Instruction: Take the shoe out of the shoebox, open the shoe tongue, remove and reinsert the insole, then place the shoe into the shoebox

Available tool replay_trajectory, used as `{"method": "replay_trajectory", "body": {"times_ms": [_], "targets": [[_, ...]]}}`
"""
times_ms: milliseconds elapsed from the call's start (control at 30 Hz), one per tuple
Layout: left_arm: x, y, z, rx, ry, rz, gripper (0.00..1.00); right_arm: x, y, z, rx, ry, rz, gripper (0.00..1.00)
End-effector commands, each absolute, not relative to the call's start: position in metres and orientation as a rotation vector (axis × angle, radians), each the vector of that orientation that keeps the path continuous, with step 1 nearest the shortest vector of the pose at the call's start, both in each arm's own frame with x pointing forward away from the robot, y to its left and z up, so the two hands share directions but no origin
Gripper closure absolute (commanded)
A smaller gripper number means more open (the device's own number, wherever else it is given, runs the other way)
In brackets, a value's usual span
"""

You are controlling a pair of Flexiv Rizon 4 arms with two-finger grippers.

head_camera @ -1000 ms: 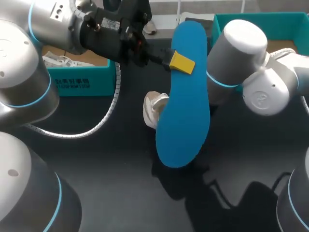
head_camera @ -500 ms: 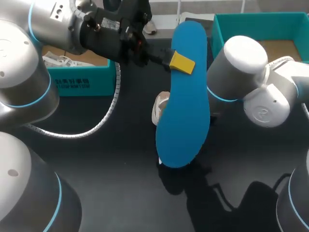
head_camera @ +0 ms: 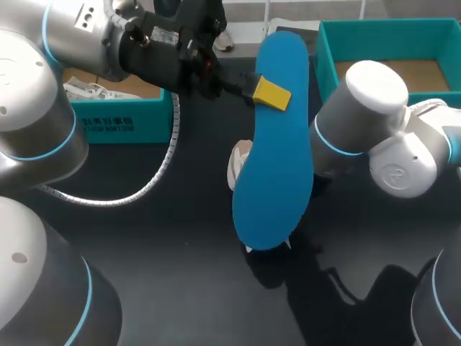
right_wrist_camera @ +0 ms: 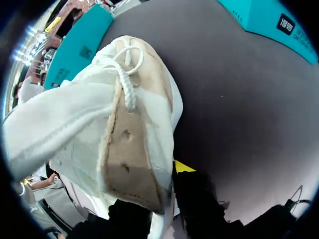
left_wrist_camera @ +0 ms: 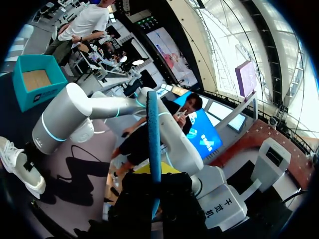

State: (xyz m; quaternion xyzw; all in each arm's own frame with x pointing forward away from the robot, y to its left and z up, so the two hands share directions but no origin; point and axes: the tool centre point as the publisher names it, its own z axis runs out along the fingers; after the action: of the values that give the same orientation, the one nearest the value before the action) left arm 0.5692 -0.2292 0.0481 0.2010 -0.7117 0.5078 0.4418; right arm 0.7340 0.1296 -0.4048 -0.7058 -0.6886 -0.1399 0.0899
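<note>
Insole (head_camera: 274,144), blue, held upright and high over the table (head_camera: 180,274), toe end down, hiding most of what is behind it. Left gripper (head_camera: 268,94) clamped on its upper part, one yellow tip flat on the near face. In the left wrist view the insole (left_wrist_camera: 153,134) is edge-on, rising straight out of the left gripper (left_wrist_camera: 153,174), pinched from both sides

Shoe (head_camera: 239,162), white, is behind the insole. Only bits show, at the insole's left edge and under its lower end. In the right wrist view the shoe (right_wrist_camera: 99,129) is close up: white mesh, tan panel, white lace loop at the far end, near end down between the fingers. Right gripper (right_wrist_camera: 167,199) closed on it, one yellow tip just beside the tan panel. The left wrist view shows the shoe (left_wrist_camera: 17,167) low, near the table. Cannot tell if it touches

Left arm (head_camera: 79,36) comes in from upper left, with a white spiral cable (head_camera: 144,187) hanging off it. Right arm (head_camera: 374,122) comes in from the right, wrist hidden behind the insole

Left box (head_camera: 122,119), teal, far left of the table, something white inside. Right box (head_camera: 374,32), teal, far right, brown floor showing. Both well apart from the shoe
</note>
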Motion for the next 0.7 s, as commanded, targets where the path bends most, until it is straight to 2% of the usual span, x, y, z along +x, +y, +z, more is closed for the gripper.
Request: {"method": "replay_trajectory", "body": {"times_ms": [33,233,700], "targets": [[0.569,-0.229,0.047,0.499,-1.766,1.261,1.0,0.722,0.123,-0.397,-2.092,-2.037,-0.443,0.0],[0.569,-0.229,0.047,0.499,-1.766,1.261,1.0,0.708,0.109,-0.356,-2.047,-2.037,-0.551,0.0],[0.569,-0.229,0.047,0.499,-1.766,1.261,1.0,0.708,0.109,-0.356,-2.047,-2.037,-0.551,0.0]]}}
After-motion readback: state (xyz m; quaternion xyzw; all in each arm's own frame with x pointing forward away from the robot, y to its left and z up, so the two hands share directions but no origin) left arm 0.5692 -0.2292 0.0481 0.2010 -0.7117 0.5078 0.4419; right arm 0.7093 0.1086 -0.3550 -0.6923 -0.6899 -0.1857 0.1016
